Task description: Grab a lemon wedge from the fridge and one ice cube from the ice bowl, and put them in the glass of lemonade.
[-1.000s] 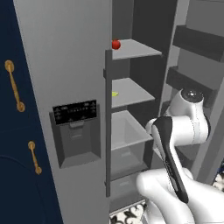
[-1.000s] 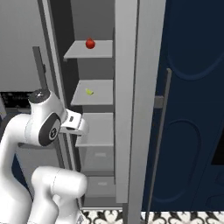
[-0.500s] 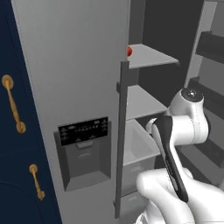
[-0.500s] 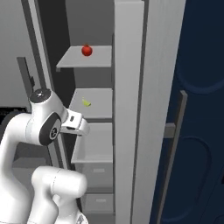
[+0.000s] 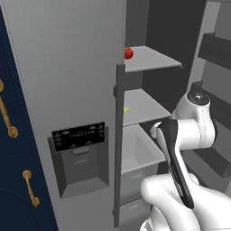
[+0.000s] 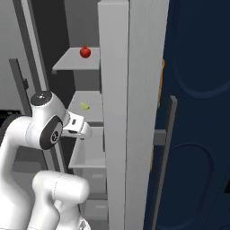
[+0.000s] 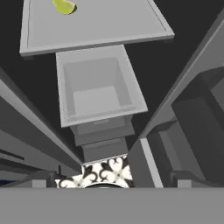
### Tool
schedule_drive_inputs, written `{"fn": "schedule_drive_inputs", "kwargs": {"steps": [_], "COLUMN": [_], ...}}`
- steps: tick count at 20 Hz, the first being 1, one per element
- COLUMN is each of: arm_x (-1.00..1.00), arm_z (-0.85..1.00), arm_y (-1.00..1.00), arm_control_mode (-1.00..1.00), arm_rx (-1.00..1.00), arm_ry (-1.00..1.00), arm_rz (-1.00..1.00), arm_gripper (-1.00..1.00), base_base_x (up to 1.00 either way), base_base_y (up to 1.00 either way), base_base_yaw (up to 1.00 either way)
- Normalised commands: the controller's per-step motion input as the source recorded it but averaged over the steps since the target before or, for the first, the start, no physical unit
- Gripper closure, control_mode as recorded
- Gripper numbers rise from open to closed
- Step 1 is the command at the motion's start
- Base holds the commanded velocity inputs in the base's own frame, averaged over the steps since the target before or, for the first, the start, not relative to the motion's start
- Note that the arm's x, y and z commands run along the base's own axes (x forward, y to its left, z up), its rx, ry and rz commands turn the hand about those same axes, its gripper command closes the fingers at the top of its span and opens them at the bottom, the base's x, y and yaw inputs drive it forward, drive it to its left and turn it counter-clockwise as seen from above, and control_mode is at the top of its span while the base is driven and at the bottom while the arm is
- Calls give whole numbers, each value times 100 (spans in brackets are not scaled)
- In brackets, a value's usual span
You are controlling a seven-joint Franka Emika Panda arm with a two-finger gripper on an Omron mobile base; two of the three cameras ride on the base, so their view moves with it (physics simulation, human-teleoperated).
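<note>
From the left base view the fridge (image 5: 76,90) had its right side open, with the wedge (image 5: 126,108) sitting on the middle shelf (image 5: 144,106) and a red fruit (image 5: 128,53) on the shelf above. Right base view showed the same wedge (image 6: 84,106) just beyond the gripper (image 6: 81,128), not touching. Hand view looked down past the wedge (image 7: 64,6) into an open drawer (image 7: 98,87). Jaws were spread wide, nothing held.
</note>
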Motion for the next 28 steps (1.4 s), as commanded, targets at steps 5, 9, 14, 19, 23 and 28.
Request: {"fn": "schedule_drive_inputs", "kwargs": {"steps": [5,9,14,19,23,28], "arm_x": [0,0,0,0,0,1], "arm_z": [0,0,0,0,0,0], "arm_y": [0,0,0,0,0,-3], "arm_control_mode": [100,100,100,100,100,-100], "arm_rx": [0,0,0,0,0,0], "arm_ry": [0,0,0,0,0,0], "arm_rz": [0,0,0,0,0,0], "arm_gripper": [-100,-100,-100,-100,-100,-100], "base_base_x": [30,26,26,67,28,0], "base_base_y": [-12,-24,-24,-9,0,-4], "base_base_yaw": [3,18,19,5,0,0]}}
